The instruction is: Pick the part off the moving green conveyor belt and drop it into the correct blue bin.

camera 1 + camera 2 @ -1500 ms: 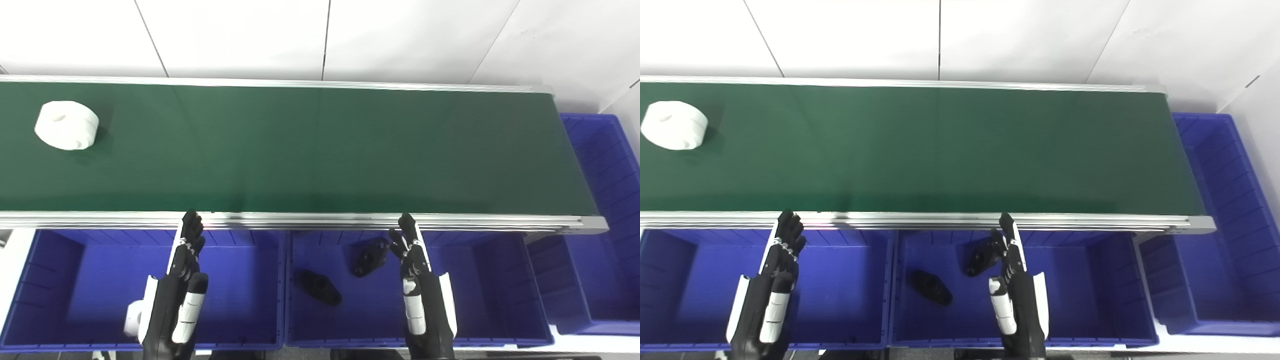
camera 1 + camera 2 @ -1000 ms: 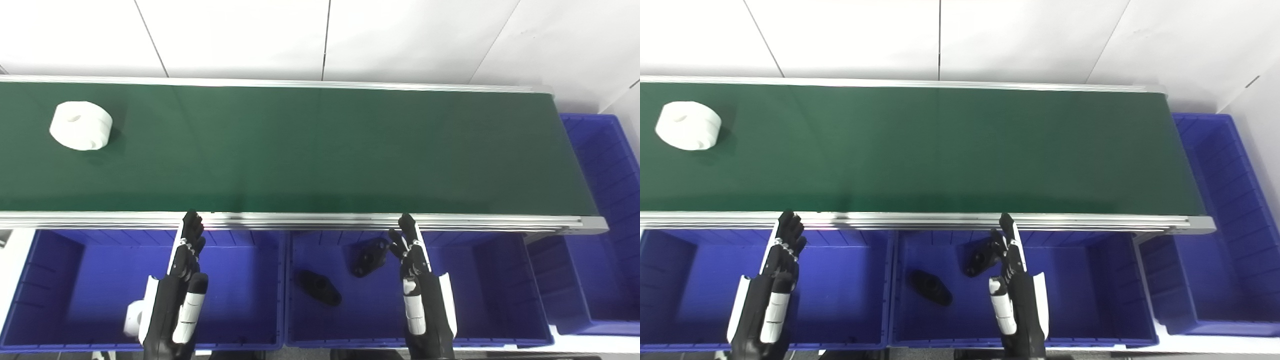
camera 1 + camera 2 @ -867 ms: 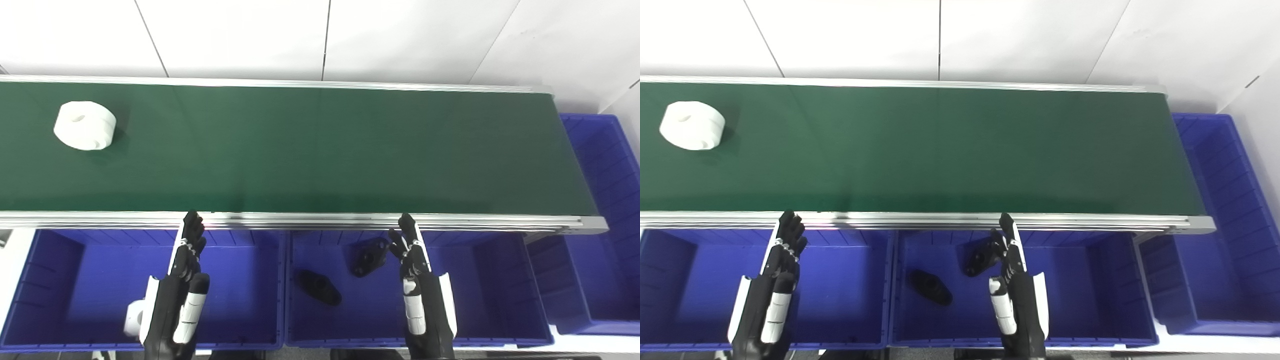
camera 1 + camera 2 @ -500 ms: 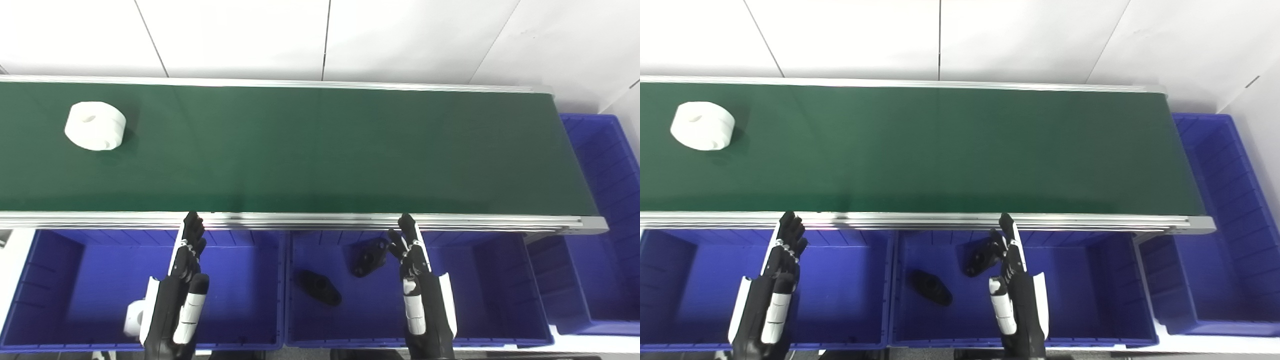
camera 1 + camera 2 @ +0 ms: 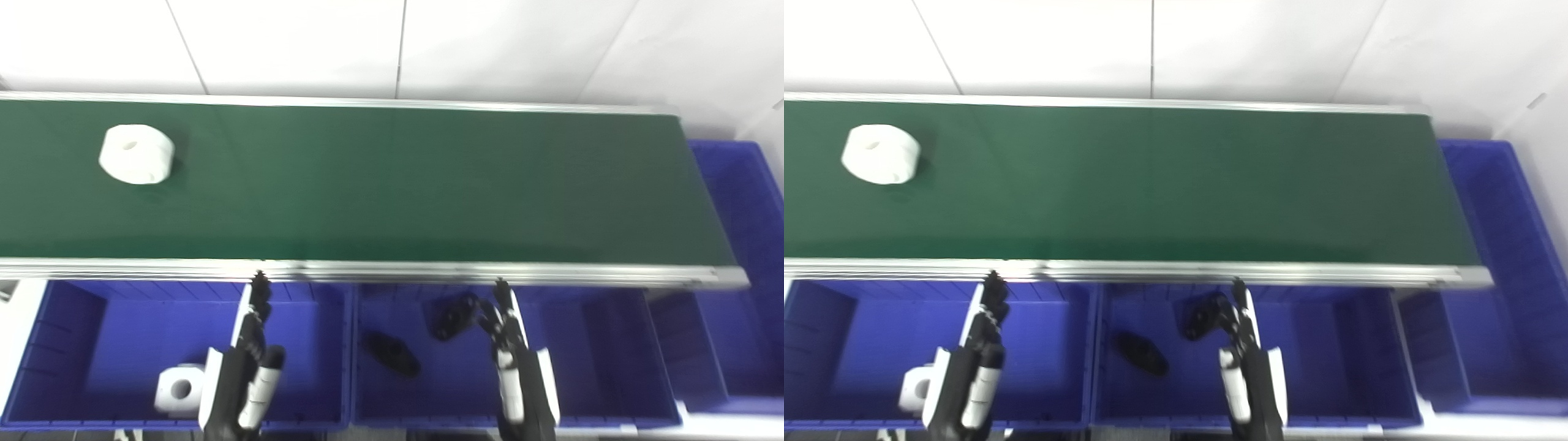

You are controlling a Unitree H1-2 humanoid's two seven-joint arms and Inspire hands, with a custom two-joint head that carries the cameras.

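Observation:
A white round part [image 5: 136, 154] with a centre hole lies on the green conveyor belt [image 5: 392, 184] at the far left. My left hand [image 5: 248, 355] is open and empty, fingers straight, over the left blue bin [image 5: 110, 324], just below the belt's near rail. My right hand [image 5: 511, 349] is open and empty over the middle blue bin [image 5: 588, 343]. Both hands are well away from the part on the belt.
A white part [image 5: 179, 390] lies in the left bin beside my left arm. Two black parts [image 5: 392, 354] [image 5: 453, 315] lie in the middle bin. A third blue bin [image 5: 744, 208] stands past the belt's right end. A white wall runs behind.
The white part has ridden the belt to the right. My left hand has shifted right, uncovering the white part in the left bin. The picture is slightly blurred.

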